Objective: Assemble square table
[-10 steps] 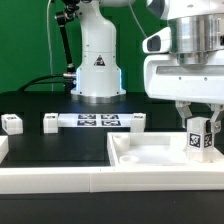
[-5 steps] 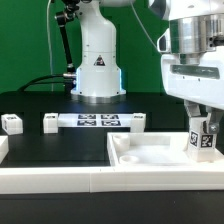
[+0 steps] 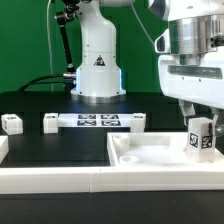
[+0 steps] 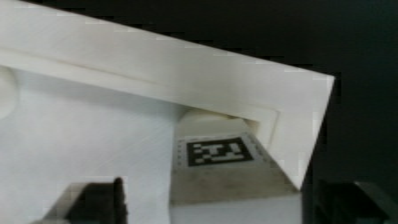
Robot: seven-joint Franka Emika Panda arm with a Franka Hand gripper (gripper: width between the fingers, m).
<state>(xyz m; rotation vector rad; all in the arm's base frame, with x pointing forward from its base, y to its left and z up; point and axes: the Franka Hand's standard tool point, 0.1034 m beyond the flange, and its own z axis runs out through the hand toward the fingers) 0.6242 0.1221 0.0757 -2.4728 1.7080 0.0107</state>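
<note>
Top [image 3: 160, 157] sits at the exterior view's right on the table [image 3: 60, 150], just behind the front rail [image 3: 60, 182], open side up. One leg [image 3: 201, 138] stands upright in its near right corner, close to the rim, tag facing the camera. Can't tell whether it is threaded in or only resting there.

Gripper [image 3: 201, 118] hangs right over that leg. Jaws are spread: in the wrist view the fingers [image 4: 93, 203] stand wide apart with the leg standing between them and nothing pinched.

Handling, my read: all hard moulded plastic, so light, stiff, not fragile, but smooth enough to slip or twist in the pads. Leg: pinch across its body, upper half, squarely, since it tips easily if nudged off-axis. Top: too wide to span, so take it by a rim wall or just push it; it will slide readily on the table.

Count:
- top: one
- legs: one in the top, one loose leg [image 3: 11, 123] well apart at the exterior view's left
- two small white blocks [image 3: 50, 122] [image 3: 137, 122] at the ends of the marker board [image 3: 97, 121], probably the other two legs, too small to confirm
- marker board: one
- front rail: two joined pieces
</note>
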